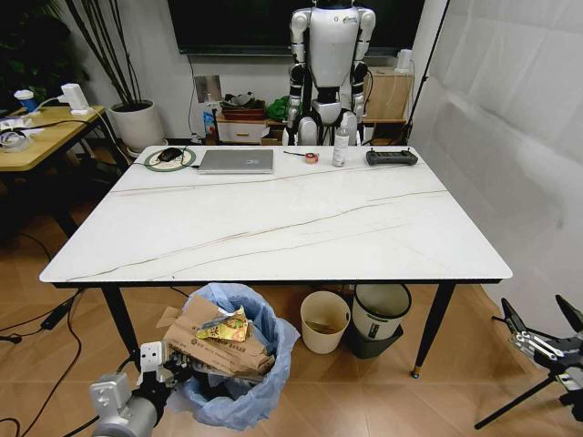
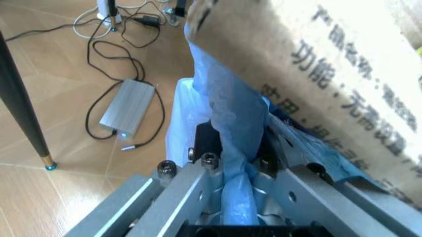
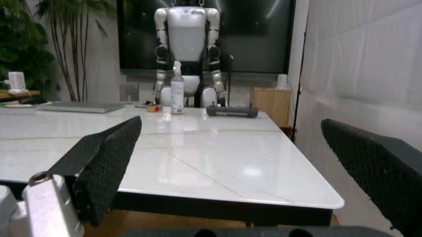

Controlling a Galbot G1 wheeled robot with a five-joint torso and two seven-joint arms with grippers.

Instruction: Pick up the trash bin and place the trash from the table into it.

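I see a robot lab room: a white robot point(image 1: 332, 68) stands behind the counter point(image 1: 273, 228) with a laptop point(image 1: 237, 161).

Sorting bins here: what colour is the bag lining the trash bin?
Light blue, translucent; the trash bin shows best in the head view.

Blue bag hides the trash bin point(image 1: 239, 364) walls.

Table point(image 1: 273, 228) as landmark. On table, far edge: laptop point(image 1: 237, 161) left of centre, spray bottle point(image 1: 340, 147) right of laptop, controller point(image 1: 392, 157) right of bottle. Under table, near edge: trash bin point(image 1: 239, 364) at left, cardboard point(image 1: 205, 341) inside it; cream bin point(image 1: 324, 320) right of it, white bin point(image 1: 380, 315) further right. Humanoid robot point(image 1: 332, 64) behind table.
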